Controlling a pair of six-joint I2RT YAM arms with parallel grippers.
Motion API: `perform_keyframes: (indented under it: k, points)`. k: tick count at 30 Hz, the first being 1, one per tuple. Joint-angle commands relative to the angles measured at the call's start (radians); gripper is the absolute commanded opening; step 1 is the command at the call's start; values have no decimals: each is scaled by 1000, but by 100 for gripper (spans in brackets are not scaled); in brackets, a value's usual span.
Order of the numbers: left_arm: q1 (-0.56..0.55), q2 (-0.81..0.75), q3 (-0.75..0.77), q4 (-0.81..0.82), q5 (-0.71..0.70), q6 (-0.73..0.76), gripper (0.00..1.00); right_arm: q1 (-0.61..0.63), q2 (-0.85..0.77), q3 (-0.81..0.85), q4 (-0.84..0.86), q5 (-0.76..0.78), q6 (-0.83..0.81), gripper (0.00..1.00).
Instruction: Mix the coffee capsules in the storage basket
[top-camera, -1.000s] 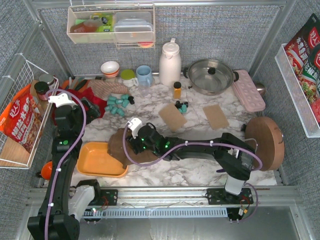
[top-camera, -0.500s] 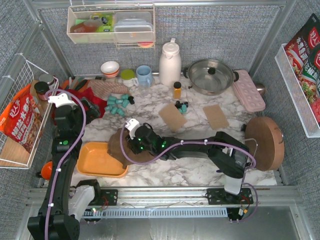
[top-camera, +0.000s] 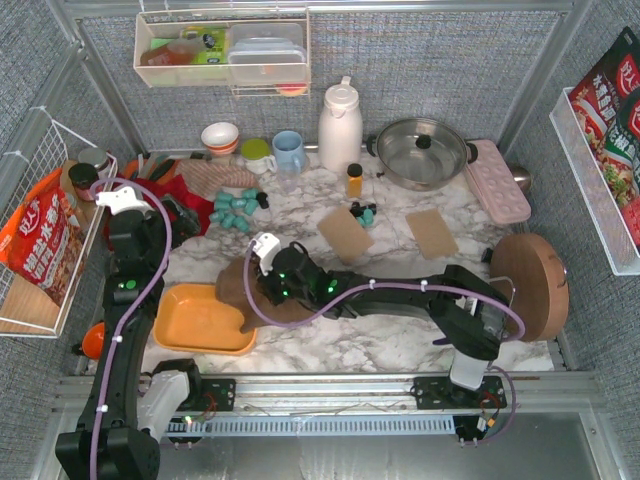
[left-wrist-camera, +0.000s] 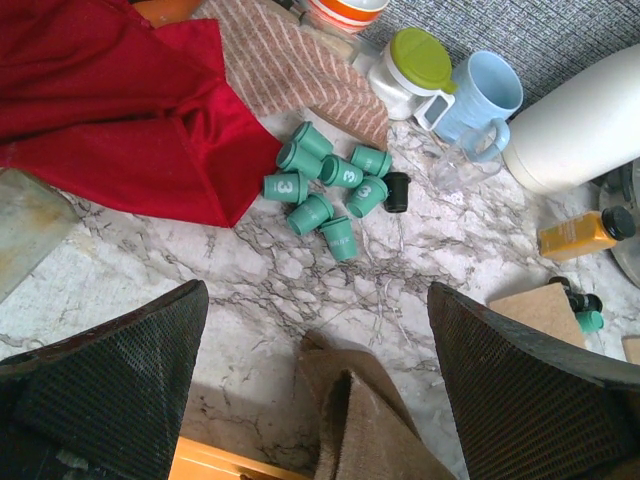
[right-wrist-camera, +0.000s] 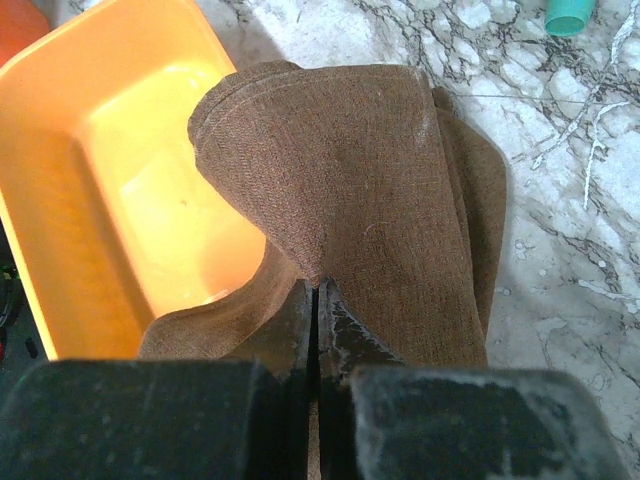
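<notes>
The orange storage basket (top-camera: 195, 322) sits at the front left, holding nothing that shows (right-wrist-camera: 110, 180). A brown cloth (top-camera: 238, 288) drapes over its right end. My right gripper (top-camera: 262, 290) is shut on a pinched fold of that cloth (right-wrist-camera: 370, 170), its jaws (right-wrist-camera: 316, 285) pressed together. A cluster of teal coffee capsules (left-wrist-camera: 335, 185) with one black capsule (left-wrist-camera: 397, 190) lies on the marble further back (top-camera: 236, 210). A few more capsules (top-camera: 363, 213) lie by a cork mat. My left gripper (left-wrist-camera: 318, 292) hangs open above the marble, left of the cluster, with nothing between its fingers.
A red cloth (left-wrist-camera: 110, 110) and a striped cloth (left-wrist-camera: 300, 70) lie at the back left. A blue mug (top-camera: 289, 150), white thermos (top-camera: 340, 125), amber bottle (top-camera: 354, 180), pan (top-camera: 422, 150), two cork mats (top-camera: 432, 232) and a round wooden board (top-camera: 530, 285) stand around.
My right gripper's jaws have closed on the brown cloth and gathered a fold of it. The left arm has not moved.
</notes>
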Motion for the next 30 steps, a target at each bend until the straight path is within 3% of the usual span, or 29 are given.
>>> perform_keyframes:
  k: [1,19,30]
  points:
    - [3,1,1,14,9,-2,99,2,-23,14,6,4,6,0]
    - [3,-8,-1,12,7,-2,99,-40,-262,54,-163,308,-220,0]
    - [3,-5,-1,10,5,0,99,-292,-345,153,-127,366,-413,0]
